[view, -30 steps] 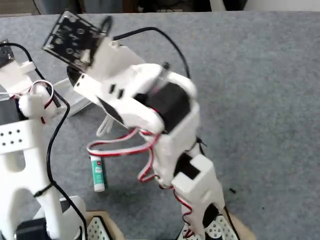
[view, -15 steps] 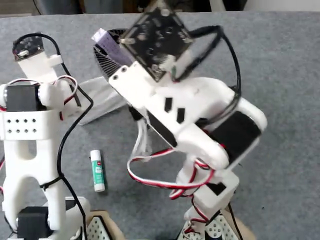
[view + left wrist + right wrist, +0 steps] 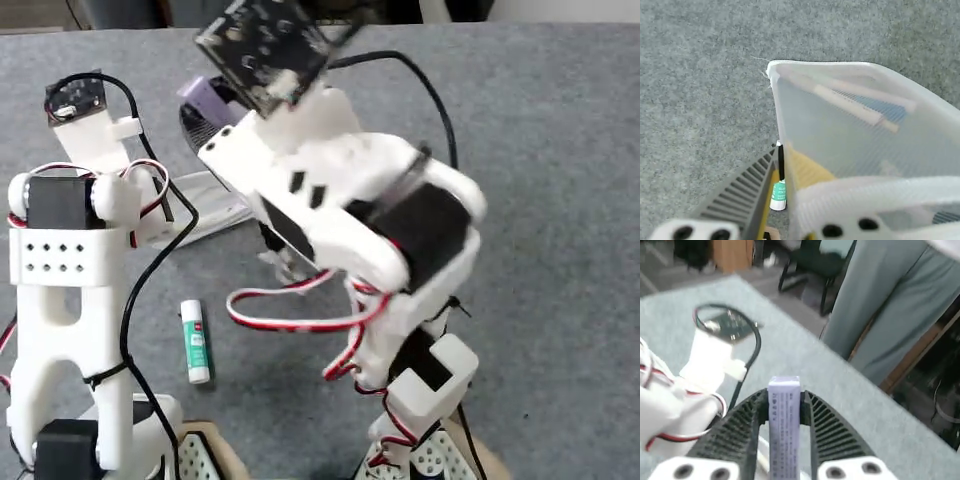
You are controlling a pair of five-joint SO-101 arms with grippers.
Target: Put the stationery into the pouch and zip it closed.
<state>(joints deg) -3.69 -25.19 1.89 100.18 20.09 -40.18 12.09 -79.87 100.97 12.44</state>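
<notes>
Translucent pouch (image 3: 855,155) holding pens (image 3: 847,104) — left gripper (image 3: 786,175) clamped on its edge, right gripper (image 3: 784,407) grasping purple block (image 3: 784,427)

A grey bench (image 3: 540,150) with a rough, carpet-like surface stretches across the high view. A glue stick (image 3: 196,343) lies flat on it near the front edge, a white tube with a green label and a thin red band. It sits between the bases of the two arms, closer to the left arm's base (image 3: 190,452). Both bases stand on the bench at its front edge. Farther back, well apart from the glue stick, a see-through pouch (image 3: 212,205) rests partly on the surface, and an arm hides its far end.
</notes>
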